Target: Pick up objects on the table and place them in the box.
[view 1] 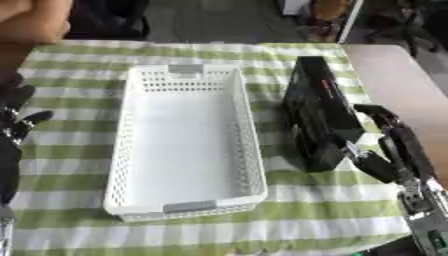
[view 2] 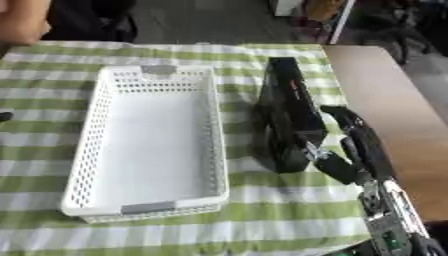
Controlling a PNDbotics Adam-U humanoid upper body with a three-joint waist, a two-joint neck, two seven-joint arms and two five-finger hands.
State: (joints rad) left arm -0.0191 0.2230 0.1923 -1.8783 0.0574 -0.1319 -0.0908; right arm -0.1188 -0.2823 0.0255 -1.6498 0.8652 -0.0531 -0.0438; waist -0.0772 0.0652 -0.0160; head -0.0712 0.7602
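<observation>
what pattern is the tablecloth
Green and white stripes on the tablecloth, clearest in the left eye view.

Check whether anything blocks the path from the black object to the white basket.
Nothing visible does. The black object, with the right hand at its near end, lies just right of the white basket; only the basket's right wall lies between, and the inside looks empty.

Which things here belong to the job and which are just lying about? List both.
Job:
- white basket, nothing in it
- black object standing beside it
- right robot hand, fingers open beside the black object

Just there:
- left robot hand, idle at the left edge
- green striped tablecloth
</observation>
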